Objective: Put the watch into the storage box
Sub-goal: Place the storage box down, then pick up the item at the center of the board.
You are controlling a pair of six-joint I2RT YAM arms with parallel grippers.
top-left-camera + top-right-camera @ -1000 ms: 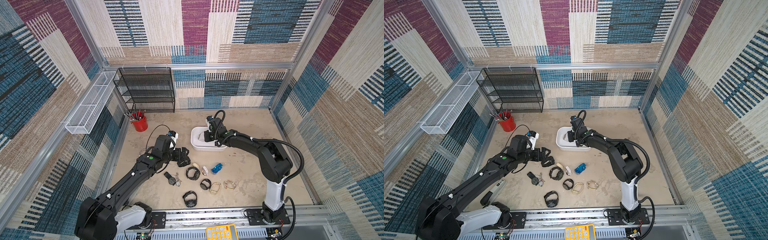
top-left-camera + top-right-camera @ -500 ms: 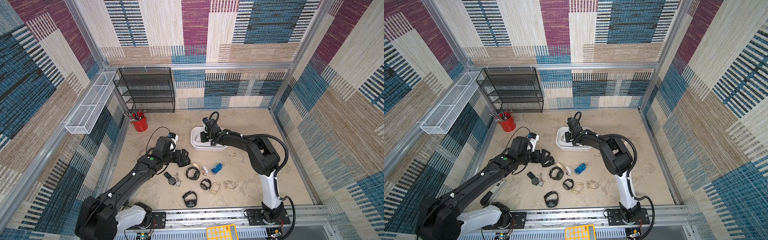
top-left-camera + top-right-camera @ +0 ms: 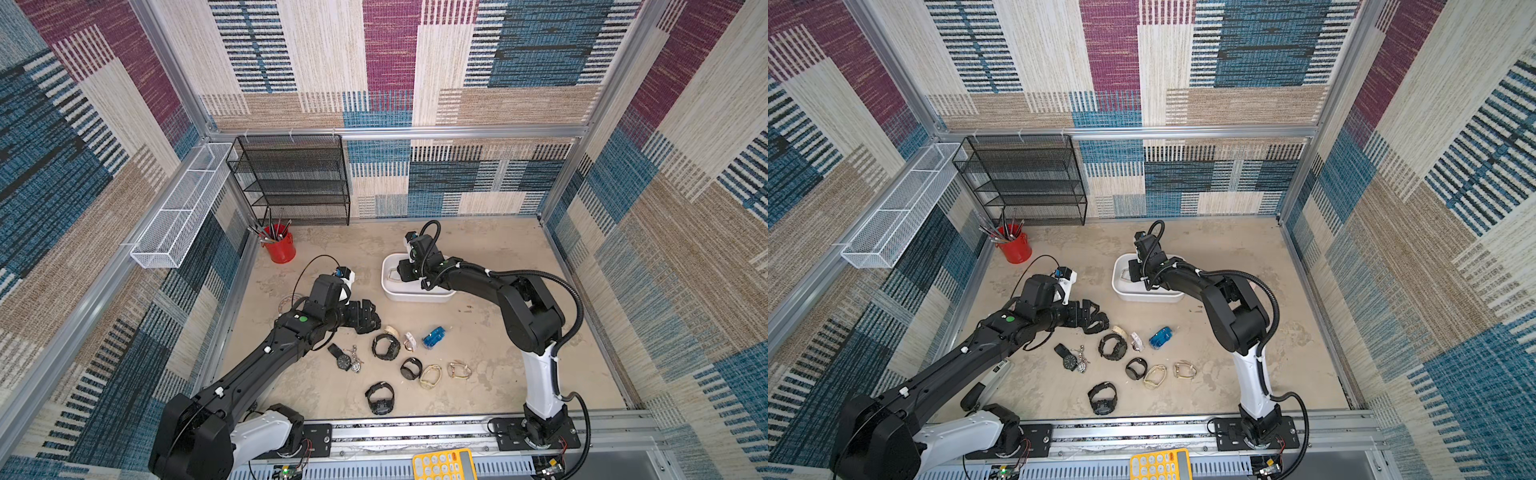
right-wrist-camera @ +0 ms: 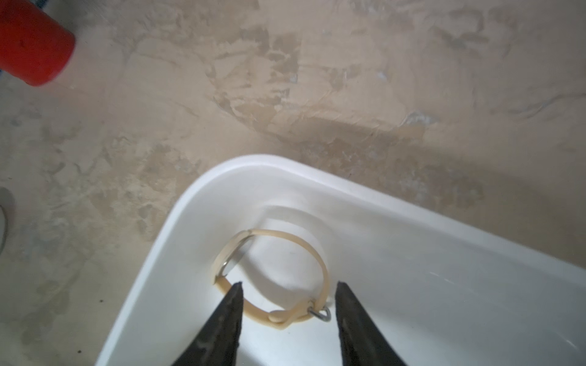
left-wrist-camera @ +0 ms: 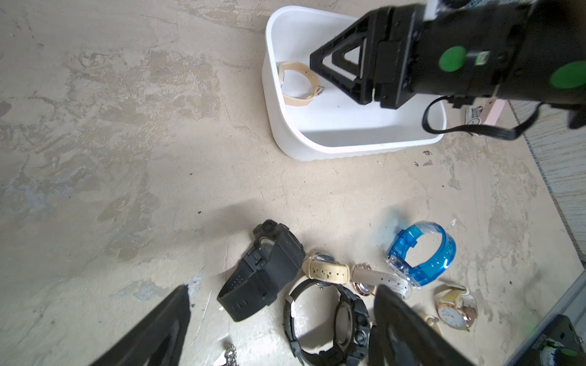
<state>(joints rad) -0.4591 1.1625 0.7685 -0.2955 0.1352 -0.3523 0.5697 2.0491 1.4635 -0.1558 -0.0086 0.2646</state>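
**Top views:** the storage box (image 3: pixel 415 296) sits mid-table (image 3: pixel 498 332), toward the far edge. The right gripper (image 3: pixel 404 272) is down inside it, at the end nearer the red cup (image 3: pixel 282 251). The left gripper (image 3: pixel 366 319) hangs low over the loose watches (image 3: pixel 385 346), which are scattered toward the front edge. Both top views show this.

**Left wrist:** the left gripper's fingers (image 5: pixel 165 323) are spread wide with nothing held, only table and watches underneath. A tan watch (image 5: pixel 296 84) lies inside the box by its end wall, with the right gripper just beside it.

**Right wrist:** the right gripper (image 4: pixel 289 283) is about half open, its tips either side of the tan watch's buckle end. The band looks loose rather than pinched. The watch rests on the box floor near a rounded corner.

**Progress:** this watch counts as in the box. What's probably left is lifting the right arm clear. Several watches remain on the table if those are meant to go in too.
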